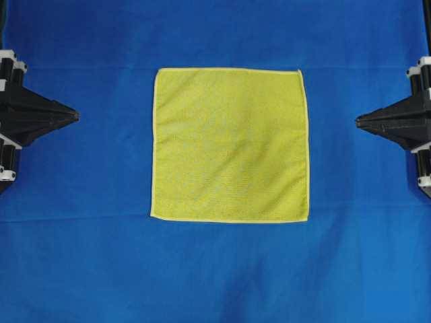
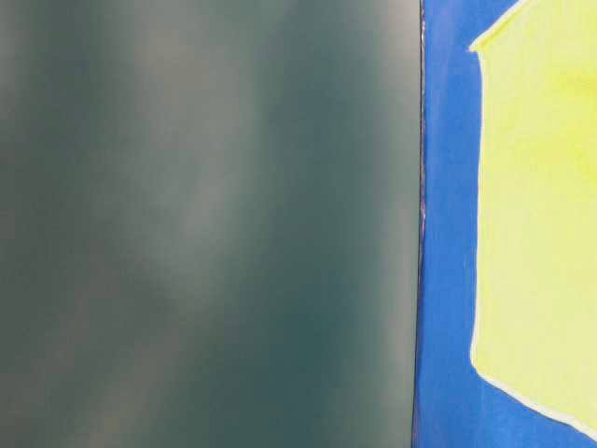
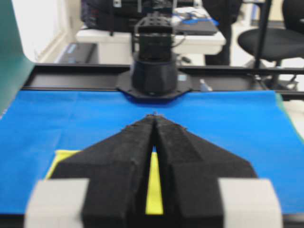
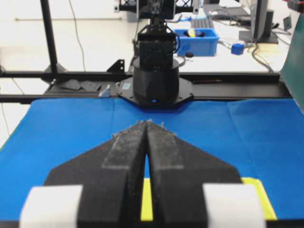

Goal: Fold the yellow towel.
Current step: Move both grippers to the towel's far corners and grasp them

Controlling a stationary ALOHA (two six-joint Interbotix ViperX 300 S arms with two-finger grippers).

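Since the square yellow-green microfibre towel (image 1: 230, 145) with its thin paler hem lies spread flat and unfolded, no part of the fold appears to have been made yet. It rests on the large blue cloth (image 1: 215, 282) that covers the surface, squarely between the two arms and well apart from both. All four edges lie straight and no corner is lifted or turned over.

At the left of the overhead view, the left gripper (image 1: 75, 116) points toward the towel with its black jaws pressed together on nothing; the left wrist view shows the two wedge-shaped halves meeting along a narrow seam, with a strip of yellow visible beyond and below them. Opposite it, the right gripper (image 1: 358, 121) is likewise pointed inward, jaws together and empty, the towel lying ahead of its tips. Neither touches the towel or the blue cloth as far as the pictures show.

From table level, most of the frame is taken up by a blurred dark green panel (image 2: 205, 224), with only a slice of towel and blue cloth at its right.

Everything remains to do, by my reading: open the jaws, reach an edge or corners, lift, carry that edge across to the opposite side, and release.
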